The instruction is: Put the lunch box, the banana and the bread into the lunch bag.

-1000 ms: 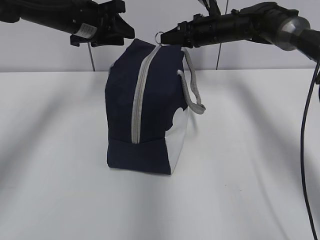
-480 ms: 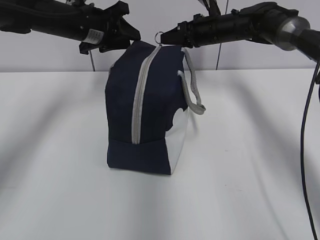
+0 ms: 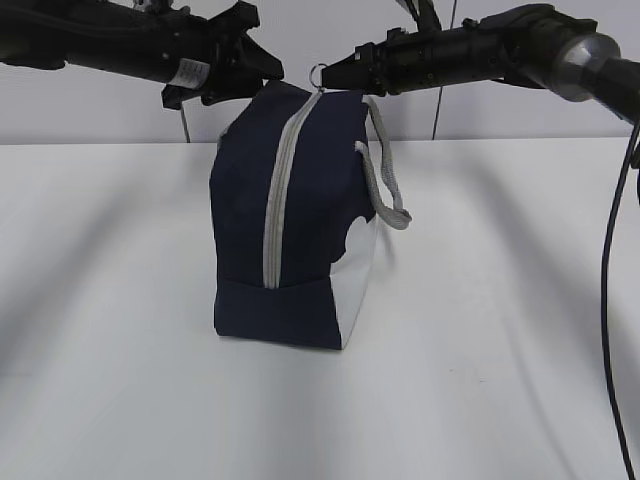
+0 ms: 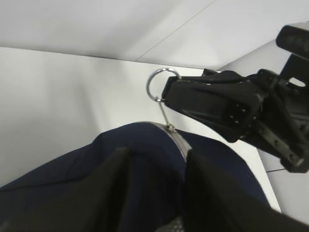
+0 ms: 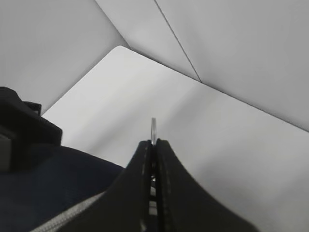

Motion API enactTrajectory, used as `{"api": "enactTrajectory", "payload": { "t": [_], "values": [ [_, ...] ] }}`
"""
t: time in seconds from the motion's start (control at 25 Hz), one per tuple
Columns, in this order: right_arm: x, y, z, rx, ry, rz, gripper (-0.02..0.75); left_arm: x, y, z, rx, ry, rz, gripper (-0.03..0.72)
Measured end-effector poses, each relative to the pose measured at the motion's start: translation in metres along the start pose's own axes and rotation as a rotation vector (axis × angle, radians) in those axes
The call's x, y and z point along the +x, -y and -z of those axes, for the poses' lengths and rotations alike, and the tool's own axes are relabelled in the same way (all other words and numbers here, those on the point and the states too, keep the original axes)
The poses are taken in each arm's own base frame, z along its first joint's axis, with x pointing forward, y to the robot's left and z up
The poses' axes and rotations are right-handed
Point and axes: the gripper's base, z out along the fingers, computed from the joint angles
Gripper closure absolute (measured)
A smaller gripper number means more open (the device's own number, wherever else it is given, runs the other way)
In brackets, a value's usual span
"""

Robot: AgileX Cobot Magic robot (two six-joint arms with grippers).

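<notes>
The lunch bag (image 3: 290,215) stood upright on the white table (image 3: 500,330), its grey zipper (image 3: 277,195) facing the exterior camera and closed along its whole visible run. No lunch box, banana or bread was visible in any view; I could not tell whether they were inside the bag.

Right gripper (image 3: 335,74): jaws pressed together, pinching the ring zipper pull (image 4: 161,86) at the bag's top end. The right wrist view showed the ring (image 5: 153,130) edge-on, standing out between the closed tips.

Left gripper (image 4: 154,166): fingers spread, straddling the navy fabric at the bag's top just left of the zipper tape. Whether the pads actually touched the cloth could not be told.

Judgement: zipper-handling step, bag already zipped or nearly so.

Notes for doing it well:
- Keep the pull in line with the zipper track; a sideways tug would tilt the slider and could jam it.
- Left gripper should pin the fabric at the top before the pull moves, otherwise the soft bag would lift or tip with it.
- The grip on the thin ring looked shallow; move slowly so it doesn't slip out.
</notes>
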Motion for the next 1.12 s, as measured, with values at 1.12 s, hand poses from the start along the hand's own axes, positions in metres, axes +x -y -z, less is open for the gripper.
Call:
{"api": "enactTrajectory", "payload": {
  "t": [1.12],
  "values": [
    [0.0,0.0,0.0,0.0,0.0,-0.002,0.754,0.0077,0.0012,-0.0107,0.014,-0.021,0.003,0.678]
  ]
}}
